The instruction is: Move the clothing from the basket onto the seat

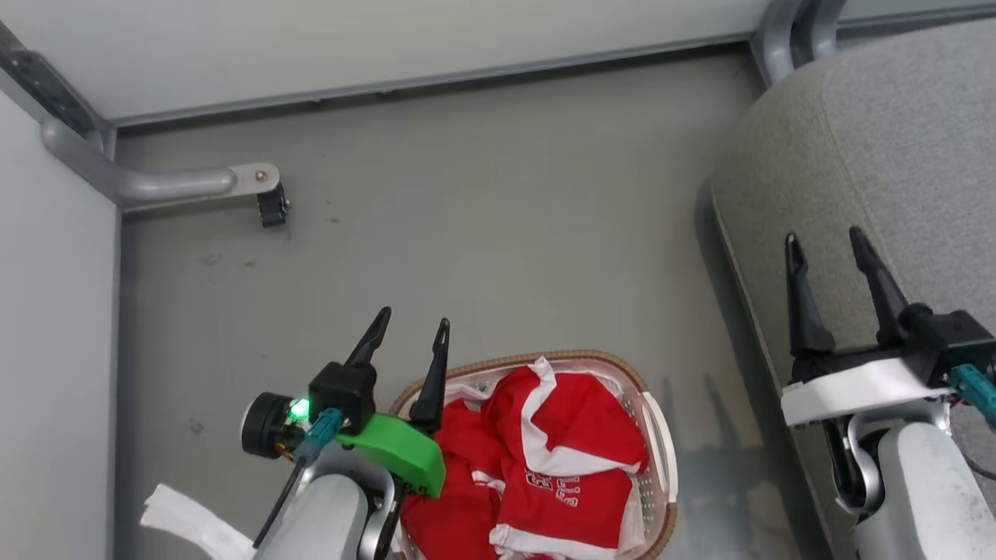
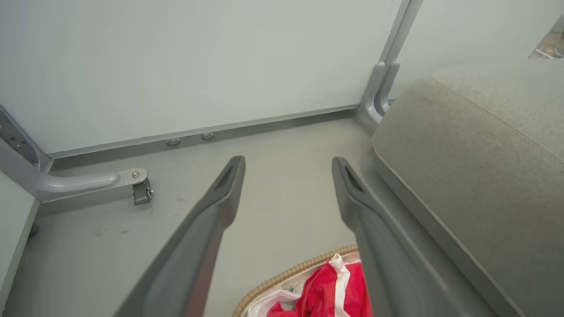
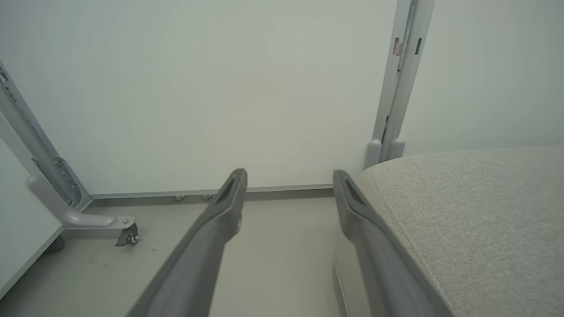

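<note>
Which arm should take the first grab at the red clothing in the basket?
Left, likely. The left gripper is open at the rim of the basket, with the clothing right beside its fingers. The right gripper, also open, is by the edge of the seat, apart from the basket.

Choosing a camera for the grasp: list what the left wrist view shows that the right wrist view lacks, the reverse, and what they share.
Left wrist view: the basket and clothing, seen between the open left gripper's fingers. Right wrist view: the open right gripper, a red mark high on the post. Both: seat, floor, wall, castor, post.
</note>
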